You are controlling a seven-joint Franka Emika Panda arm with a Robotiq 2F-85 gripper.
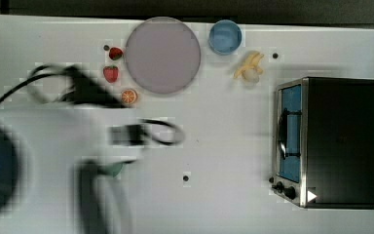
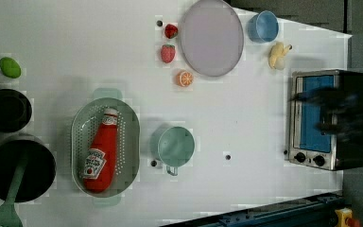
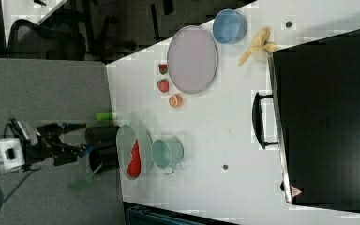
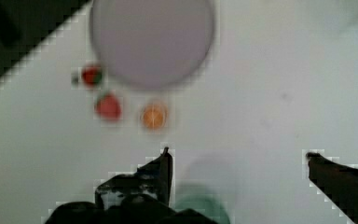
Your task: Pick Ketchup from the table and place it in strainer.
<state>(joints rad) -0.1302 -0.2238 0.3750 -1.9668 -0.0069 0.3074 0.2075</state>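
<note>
The red-and-white ketchup [image 2: 100,152] lies on its side inside the pale mint strainer [image 2: 128,124], cap toward the left view's top. The right view shows the same: ketchup [image 3: 134,162] resting in the strainer [image 3: 123,136]. My gripper [image 3: 80,138] hangs apart from them toward the right view's left, touching neither. In the wrist view my gripper [image 4: 237,161] is open, its two dark fingertips [image 4: 165,163] far apart with white table and the blurred green mug between them. In the top view my blurred arm [image 1: 53,141] covers the strainer's area.
A green mug [image 2: 176,146] stands beside the strainer. A lilac plate [image 2: 211,37], two strawberries [image 2: 168,53], an orange slice [image 2: 185,78], a blue cup [image 2: 263,26] and a banana [image 2: 277,55] sit farther off. A toaster oven [image 2: 328,120] and black pots [image 2: 19,168] occupy the table's ends.
</note>
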